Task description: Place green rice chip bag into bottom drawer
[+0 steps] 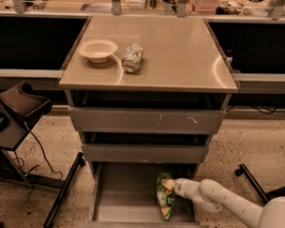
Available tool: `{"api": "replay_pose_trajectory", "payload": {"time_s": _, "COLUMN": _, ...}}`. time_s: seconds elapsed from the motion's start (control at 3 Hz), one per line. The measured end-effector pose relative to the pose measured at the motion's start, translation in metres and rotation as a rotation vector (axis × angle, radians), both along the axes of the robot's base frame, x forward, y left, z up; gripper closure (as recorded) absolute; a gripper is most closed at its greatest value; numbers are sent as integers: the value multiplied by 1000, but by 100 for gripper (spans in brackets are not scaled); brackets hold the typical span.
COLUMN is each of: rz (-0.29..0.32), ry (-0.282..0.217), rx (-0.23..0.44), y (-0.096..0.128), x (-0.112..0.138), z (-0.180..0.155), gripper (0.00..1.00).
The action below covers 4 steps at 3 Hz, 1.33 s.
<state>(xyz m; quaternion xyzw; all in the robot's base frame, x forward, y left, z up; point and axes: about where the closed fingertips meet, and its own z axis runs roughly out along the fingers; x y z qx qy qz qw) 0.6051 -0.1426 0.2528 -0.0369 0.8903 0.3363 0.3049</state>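
The green rice chip bag (165,195) hangs upright inside the open bottom drawer (125,210), at its right side, its lower end near the drawer floor. My gripper (174,188) reaches in from the right on a white arm and meets the bag's upper right edge. The fingers show in front of the bag. The two shallower drawers above are slightly pulled out.
On the cabinet top (182,56) sit a white bowl (97,49) and a silver-green can (132,57) lying on its side. A black chair (18,111) and cables stand at the left. A black leg (252,181) lies on the floor at the right.
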Motion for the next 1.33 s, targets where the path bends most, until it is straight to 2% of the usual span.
{"api": "replay_pose_trajectory", "payload": {"time_s": 0.33, "rz": -5, "ry": 3, "rx": -2, "y": 0, "x": 0, "z": -4, "gripper": 85}}
{"api": "replay_pose_trajectory", "payload": {"time_s": 1.33, "rz": -5, "ry": 3, "rx": -2, "y": 0, "x": 0, "z": -4, "gripper": 17}}
